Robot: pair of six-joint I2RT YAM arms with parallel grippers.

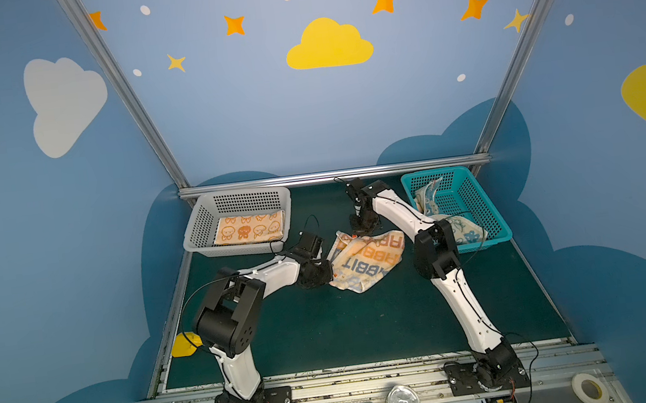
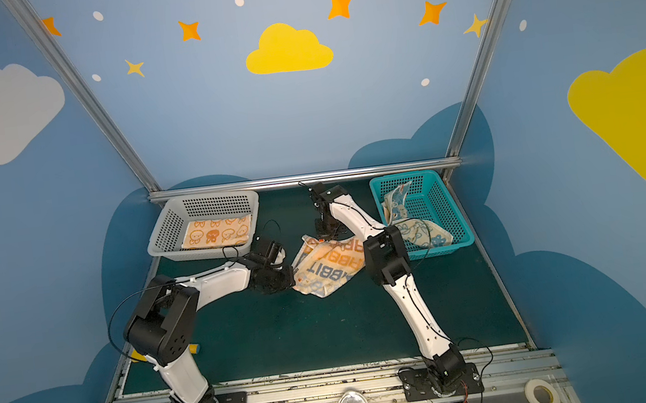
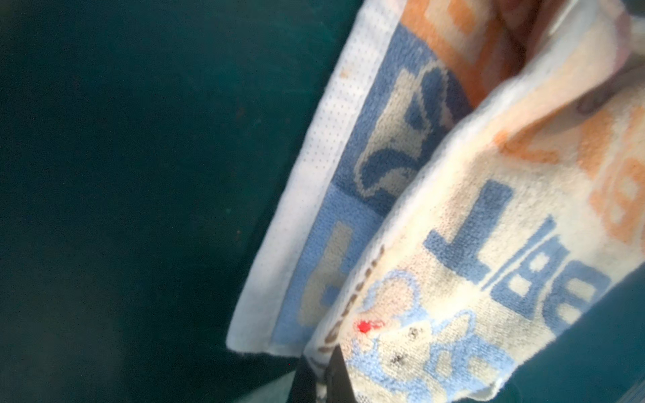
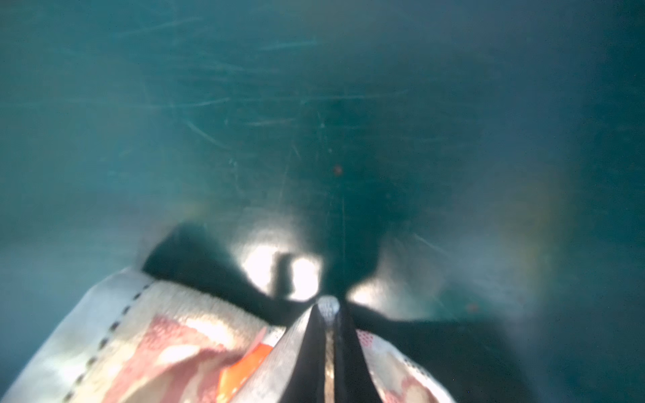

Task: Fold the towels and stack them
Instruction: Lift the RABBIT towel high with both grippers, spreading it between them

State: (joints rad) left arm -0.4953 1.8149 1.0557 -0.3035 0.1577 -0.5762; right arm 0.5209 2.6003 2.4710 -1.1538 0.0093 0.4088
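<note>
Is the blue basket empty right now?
No, a crumpled blue-and-cream towel lies inside the blue basket, reaching its near rim.

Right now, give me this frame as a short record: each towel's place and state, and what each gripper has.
orange bunny towel: folded flat in grey basket
RABBIT towel: rumpled on green mat, between the baskets
blue towel: crumpled in teal basket
left gripper: shut on RABBIT towel's left edge
right gripper: shut on its far corner
folded so far: one of three
</note>
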